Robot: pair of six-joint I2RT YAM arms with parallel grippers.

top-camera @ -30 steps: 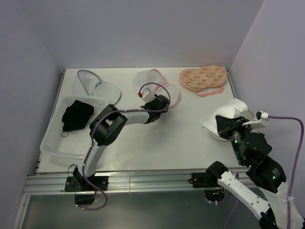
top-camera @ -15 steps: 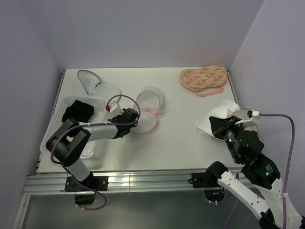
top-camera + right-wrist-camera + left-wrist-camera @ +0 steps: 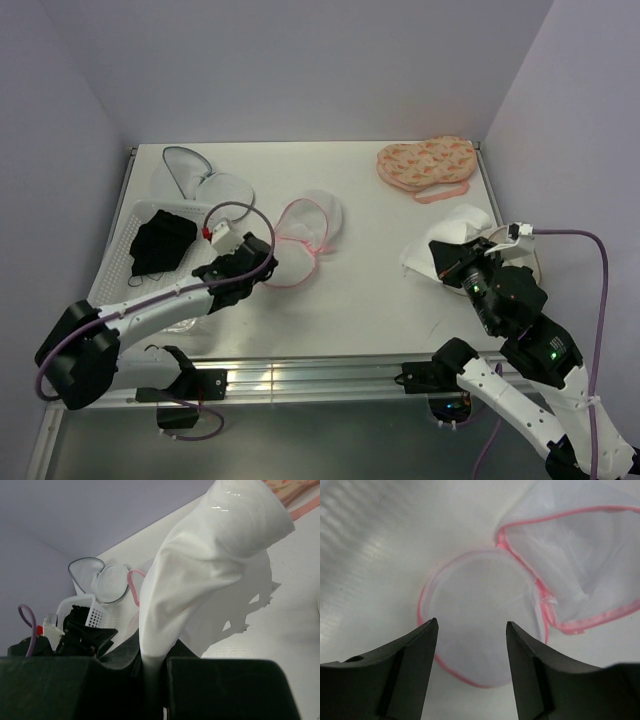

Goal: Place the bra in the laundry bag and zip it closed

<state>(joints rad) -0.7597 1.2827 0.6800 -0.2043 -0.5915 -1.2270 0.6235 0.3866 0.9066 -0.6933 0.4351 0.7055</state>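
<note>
The laundry bag (image 3: 300,240), white mesh with pink trim, lies open on the table as two round halves. In the left wrist view its near half (image 3: 480,625) lies flat ahead of the fingers and the other half (image 3: 580,560) is at the upper right. My left gripper (image 3: 264,263) (image 3: 471,624) is open at the bag's near-left rim, with nothing between its fingers. The black bra (image 3: 163,243) lies in the white basket (image 3: 120,290) at the left. My right gripper (image 3: 452,262) (image 3: 155,662) is shut on a white cloth (image 3: 450,238) (image 3: 210,555) held above the table's right side.
A white mesh pouch with grey trim (image 3: 200,180) lies open at the back left, just behind the basket. An orange patterned pouch with a pink strap (image 3: 425,163) sits at the back right corner. Walls close the table on three sides.
The left arm swung back toward the near left, dragging the pink-trimmed bag from the table's back middle, then its jaws opened off the bag. The right gripper with the cloth drifted slightly left.
</note>
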